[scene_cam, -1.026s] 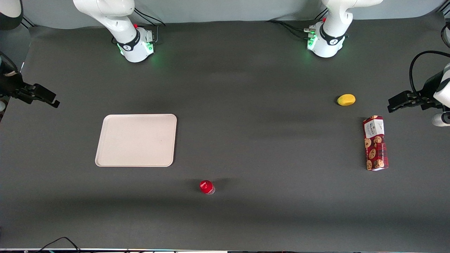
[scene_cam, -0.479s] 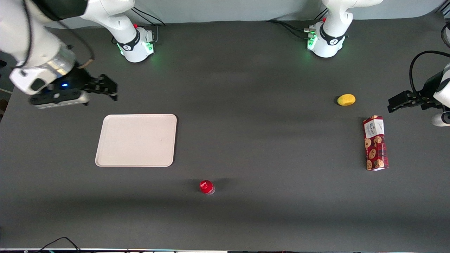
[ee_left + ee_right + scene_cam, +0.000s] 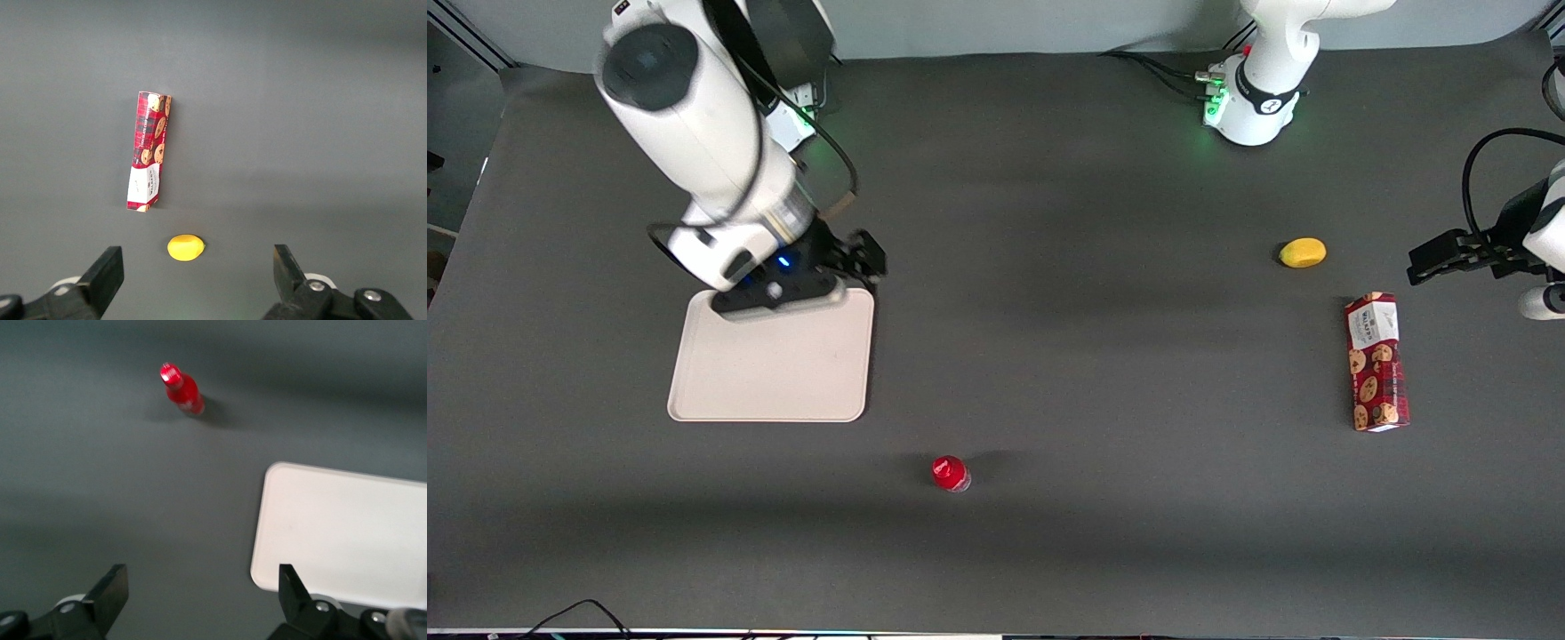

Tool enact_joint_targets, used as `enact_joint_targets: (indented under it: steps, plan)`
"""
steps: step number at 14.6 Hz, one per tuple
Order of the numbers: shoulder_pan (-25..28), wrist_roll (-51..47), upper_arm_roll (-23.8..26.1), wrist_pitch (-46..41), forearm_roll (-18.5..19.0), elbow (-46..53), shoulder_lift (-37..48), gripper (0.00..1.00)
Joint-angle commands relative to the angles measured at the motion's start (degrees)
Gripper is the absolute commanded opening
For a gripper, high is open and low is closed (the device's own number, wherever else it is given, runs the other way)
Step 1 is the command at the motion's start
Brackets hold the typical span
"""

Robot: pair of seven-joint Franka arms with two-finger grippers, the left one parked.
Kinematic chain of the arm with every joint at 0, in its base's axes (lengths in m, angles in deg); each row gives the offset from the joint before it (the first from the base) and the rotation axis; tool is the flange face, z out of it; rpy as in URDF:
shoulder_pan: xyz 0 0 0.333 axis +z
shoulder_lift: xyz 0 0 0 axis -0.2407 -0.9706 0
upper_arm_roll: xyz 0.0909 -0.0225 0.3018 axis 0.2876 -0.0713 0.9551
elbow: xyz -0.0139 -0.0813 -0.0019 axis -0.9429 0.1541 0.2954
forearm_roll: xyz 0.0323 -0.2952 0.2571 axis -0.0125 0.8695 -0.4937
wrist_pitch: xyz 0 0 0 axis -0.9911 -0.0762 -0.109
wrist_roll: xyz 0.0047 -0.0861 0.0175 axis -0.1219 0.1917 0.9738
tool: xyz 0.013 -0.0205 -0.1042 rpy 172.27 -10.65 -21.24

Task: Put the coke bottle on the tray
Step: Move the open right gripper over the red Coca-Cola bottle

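Presently, coke bottle [image 3: 950,473]: upright on the table, untouched, nearer the front camera than the tray [image 3: 774,373] and well apart from it. Tray: bare. Gripper [image 3: 864,256]: above the tray's edge farthest from the front camera, fingers spread wide, holding nothing; a second ago it hung off the table's working-arm end, so the approach has begun, grasp not yet made. Lemon [image 3: 1303,252] and cookie box [image 3: 1376,362]: well apart from the tray, toward the parked arm's end.
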Motion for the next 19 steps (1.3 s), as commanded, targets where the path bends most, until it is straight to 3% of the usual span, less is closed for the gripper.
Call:
enact_joint_targets:
  steps: [1, 9, 19]
  plan:
    - [0.77, -1.1, -1.31, 2.8, -2.07, 11.46, -11.26, 1.0]
    - [-0.1, -0.57, -1.49, 19.52, -5.41, 11.65, -23.66, 1.0]
    - [-0.72, -0.74, -1.84, 17.69, -5.41, 19.19, -32.62, 1.0]
